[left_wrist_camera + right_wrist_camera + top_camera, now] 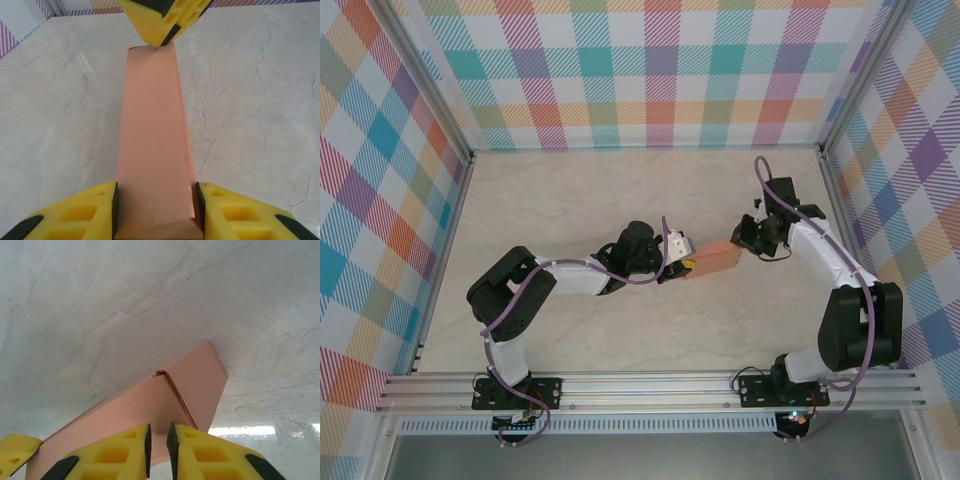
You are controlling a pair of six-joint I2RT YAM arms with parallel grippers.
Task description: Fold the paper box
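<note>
While the left gripper [156,202] clamped the near end of the paper box [152,125] between its jaws, the right gripper [159,440] stood almost closed at the far end; whether it pinched the flap was unclear. From above, the box lay near the middle of the table [570,200], the left gripper at its 8 o'clock, the right at 2 o'clock. The body looked formed, so closing that end seemed the step in hand; next, the flap needed tucking. The right wrist view showed a raised seam [161,373] that a yellow finger [150,20] at 12 o'clock hid from the left wrist.
</note>
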